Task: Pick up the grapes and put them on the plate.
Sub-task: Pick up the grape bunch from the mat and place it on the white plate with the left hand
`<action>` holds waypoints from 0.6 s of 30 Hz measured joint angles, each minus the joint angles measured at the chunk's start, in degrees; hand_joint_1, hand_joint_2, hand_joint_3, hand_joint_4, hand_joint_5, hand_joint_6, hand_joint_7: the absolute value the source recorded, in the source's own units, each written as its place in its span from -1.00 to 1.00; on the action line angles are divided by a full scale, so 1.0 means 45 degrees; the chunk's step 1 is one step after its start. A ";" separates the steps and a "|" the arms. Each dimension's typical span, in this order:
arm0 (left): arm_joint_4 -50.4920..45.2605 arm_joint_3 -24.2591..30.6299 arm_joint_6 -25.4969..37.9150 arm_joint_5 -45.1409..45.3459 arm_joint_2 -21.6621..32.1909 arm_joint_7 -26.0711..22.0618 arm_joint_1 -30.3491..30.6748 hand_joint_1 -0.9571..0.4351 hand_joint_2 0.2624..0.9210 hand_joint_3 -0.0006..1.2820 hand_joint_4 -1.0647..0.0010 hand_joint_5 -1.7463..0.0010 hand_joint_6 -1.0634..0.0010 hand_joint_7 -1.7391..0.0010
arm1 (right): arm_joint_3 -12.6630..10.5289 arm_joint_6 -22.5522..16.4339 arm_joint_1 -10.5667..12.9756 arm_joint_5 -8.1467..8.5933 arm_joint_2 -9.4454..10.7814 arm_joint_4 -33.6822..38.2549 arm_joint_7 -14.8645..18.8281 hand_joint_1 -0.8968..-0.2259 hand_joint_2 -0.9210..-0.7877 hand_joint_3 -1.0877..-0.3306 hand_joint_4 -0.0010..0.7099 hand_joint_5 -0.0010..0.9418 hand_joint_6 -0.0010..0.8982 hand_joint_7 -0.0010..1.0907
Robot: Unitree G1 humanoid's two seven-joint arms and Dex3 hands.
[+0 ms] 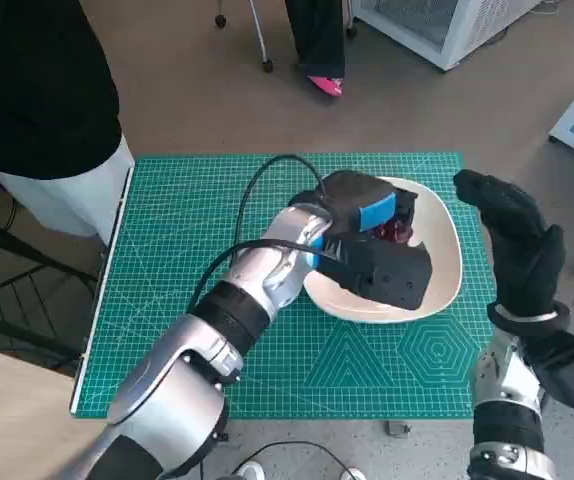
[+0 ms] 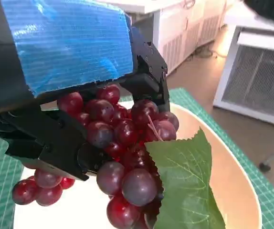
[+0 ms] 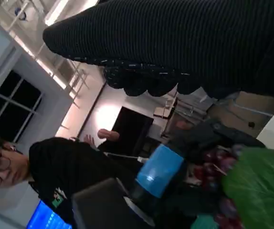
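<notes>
The left hand (image 1: 362, 215) holds the grapes (image 2: 122, 143) over the white plate (image 1: 445, 245), with its black fingers (image 2: 149, 81) wrapped around the top of the dark red bunch (a green leaf (image 2: 187, 186) hangs just past the fingers). A few grapes hang below the fingers, close to the plate, but I cannot tell if they touch it. The right hand (image 1: 517, 245) is raised beside the plate, fingers apart and holding nothing.
</notes>
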 measured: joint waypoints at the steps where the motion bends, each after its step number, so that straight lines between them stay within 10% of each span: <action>1: 0.0075 0.0009 0.0007 -0.0008 -0.0025 0.0002 -0.0010 0.38 0.98 -0.76 0.04 -0.71 -0.24 -0.14 | 0.0027 0.0024 0.0009 0.0000 0.0000 -0.0036 -0.0031 0.38 -1.00 0.35 -0.34 -1.00 -0.47 -1.00; 9: 0.0554 0.0113 0.0071 -0.0059 -0.0176 0.0100 -0.0174 0.38 0.97 -0.74 0.06 -0.75 -0.27 -0.10 | 0.0211 0.0132 0.0033 0.0004 0.0001 -0.0127 -0.0177 0.38 -1.00 0.30 -0.37 -1.00 -0.49 -1.00; 14: 0.0781 0.0299 0.0111 -0.0316 -0.0179 0.0019 -0.0304 0.42 0.99 -0.69 0.07 -0.61 0.05 -0.35 | 0.0242 0.0136 0.0033 0.0010 0.0000 -0.0141 -0.0177 0.34 -1.00 0.29 -0.38 -1.00 -0.51 -1.00; 18: 0.0979 0.0486 0.0162 -0.0544 -0.0192 -0.0237 -0.0408 0.73 1.00 -0.66 0.06 -0.63 0.25 0.30 | 0.0255 0.0137 0.0033 0.0010 0.0000 -0.0177 -0.0178 0.40 -1.00 0.25 -0.39 -1.00 -0.52 -1.00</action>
